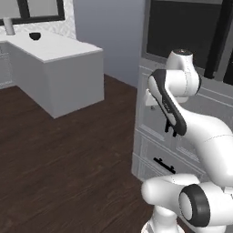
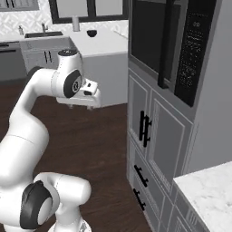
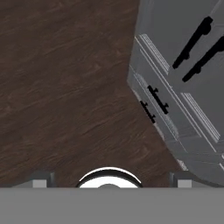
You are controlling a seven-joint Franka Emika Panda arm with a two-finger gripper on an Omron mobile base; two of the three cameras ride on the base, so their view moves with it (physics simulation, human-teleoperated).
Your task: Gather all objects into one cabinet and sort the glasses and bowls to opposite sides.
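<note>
One bowl in sight: a dark bowl [image 1: 34,35] sits on the white counter [image 1: 59,48] across the room, also seen in the right base view [image 2: 92,33] beside the sink end under the window.
Gripper: folded in close to the arm [image 2: 86,100], jaws spread wide and holding nothing; in the hand view it looks down at bare wooden floor [image 3: 65,87].
Beside the arm: tall grey cupboards [image 2: 154,131] with black handles, under a dark wall oven [image 2: 158,41].
Key relation: the bowl lies far ahead and to the left of the gripper, across open floor, well out of reach.
Long axis: none to speak of; the bowl looks round, too small to judge more.
Shelf and cups: cannot place them.
Judgement: the base likely has to drive to the counter before any grasp.
</note>
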